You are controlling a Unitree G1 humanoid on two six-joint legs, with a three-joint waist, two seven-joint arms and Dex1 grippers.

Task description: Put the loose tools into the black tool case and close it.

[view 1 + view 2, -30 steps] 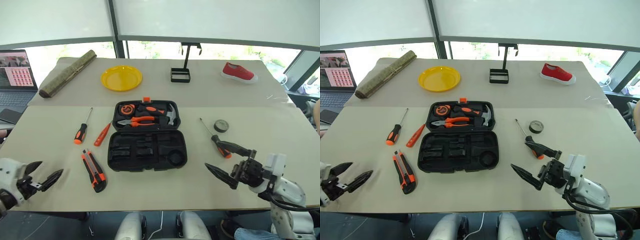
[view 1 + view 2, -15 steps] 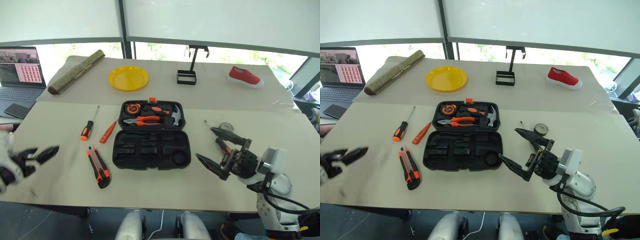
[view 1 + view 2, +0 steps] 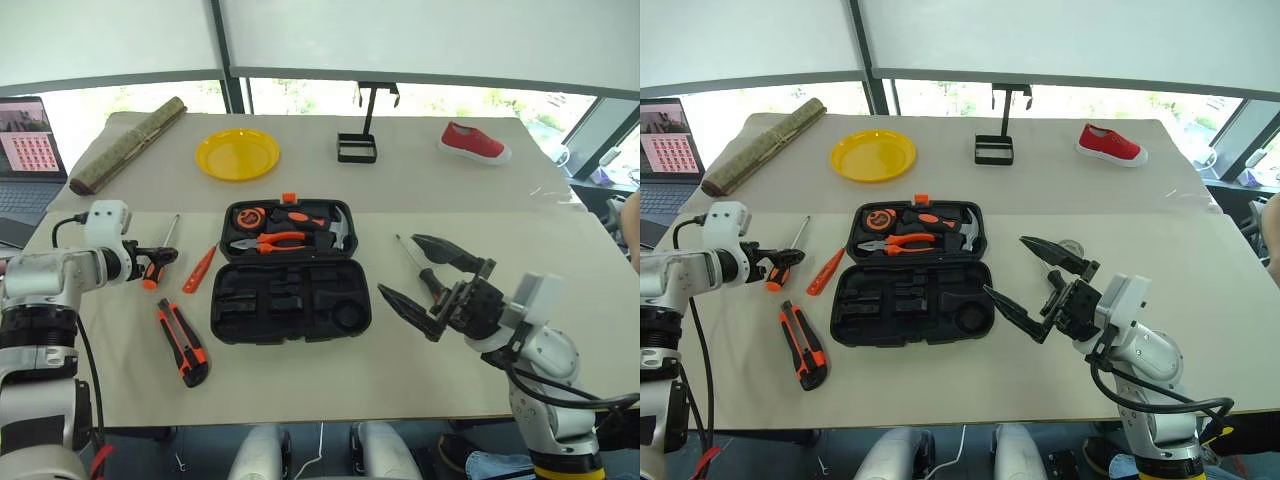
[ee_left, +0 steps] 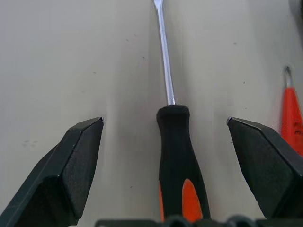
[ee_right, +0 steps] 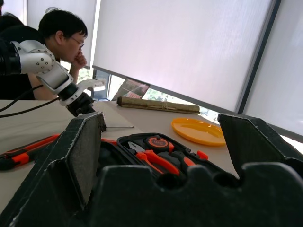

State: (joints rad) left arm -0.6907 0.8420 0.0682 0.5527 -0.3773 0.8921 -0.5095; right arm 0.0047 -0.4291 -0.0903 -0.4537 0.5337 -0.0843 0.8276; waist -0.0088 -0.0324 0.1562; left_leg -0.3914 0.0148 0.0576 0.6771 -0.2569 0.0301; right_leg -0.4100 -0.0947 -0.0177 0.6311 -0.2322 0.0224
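Note:
The black tool case lies open at the table's middle, its near half showing bare moulded slots. Left of it lie a screwdriver, a slim orange tester pen and a utility knife. My left gripper is open and low over that screwdriver's handle, with one finger on either side of it and not touching. My right gripper hangs wide open above the table right of the case. It partly covers a second screwdriver, and the tape roll just shows behind it.
Pliers, a hammer and a tape measure sit in the case's far half. At the back are a yellow plate, a bamboo roll, a black wire stand and a red shoe. A laptop stands far left. A person sits beyond the table.
My left arm has swung forward from the table's near edge to the left screwdriver's handle. My right gripper has lifted a little and drifted towards the case, still wide open.

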